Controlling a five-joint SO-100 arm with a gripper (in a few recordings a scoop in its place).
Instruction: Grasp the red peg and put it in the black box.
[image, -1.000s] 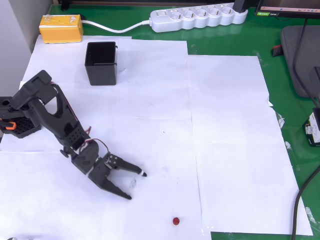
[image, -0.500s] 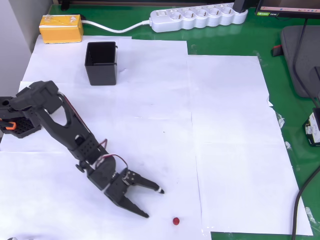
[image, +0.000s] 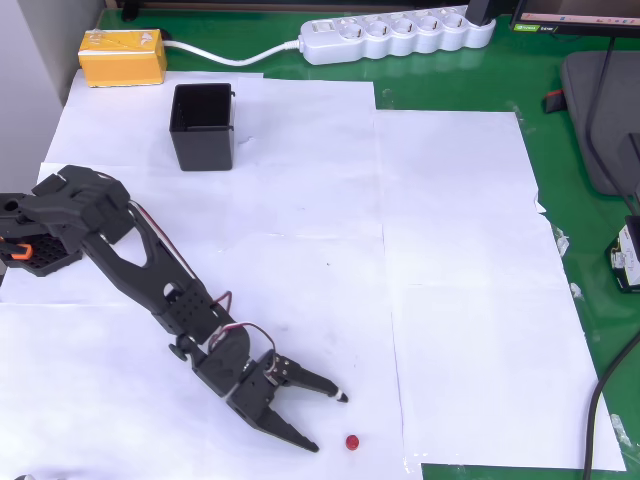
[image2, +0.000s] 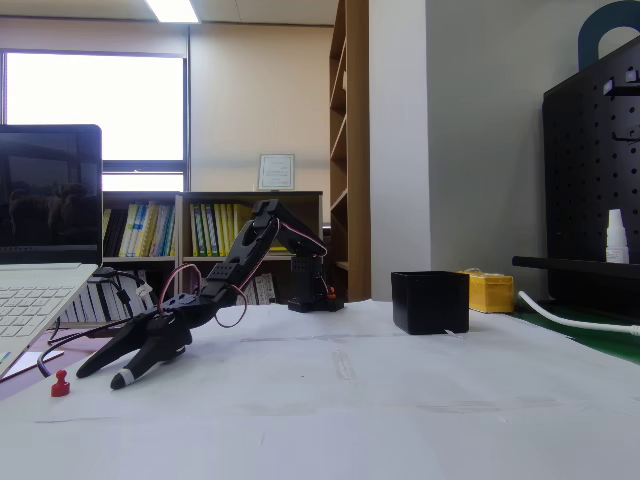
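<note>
The red peg (image: 352, 441) stands on white paper near the bottom edge of the overhead view; in the fixed view the red peg (image2: 61, 383) is at the lower left. My gripper (image: 329, 422) is open, low over the paper, its fingertips just left of the peg and not touching it. From the side, the gripper (image2: 106, 374) points down-left toward the peg. The black box (image: 203, 126) stands upright and open at the upper left, far from the gripper; in the fixed view the black box (image2: 430, 302) is right of centre.
A yellow block (image: 122, 57) lies behind the box, and a white power strip (image: 398, 35) runs along the top. Green mat borders the paper on the right. A laptop (image2: 40, 270) sits at the left in the fixed view.
The arm has stretched out toward the lower right, carrying the open gripper down close to the red peg. The peg and box have not moved.
</note>
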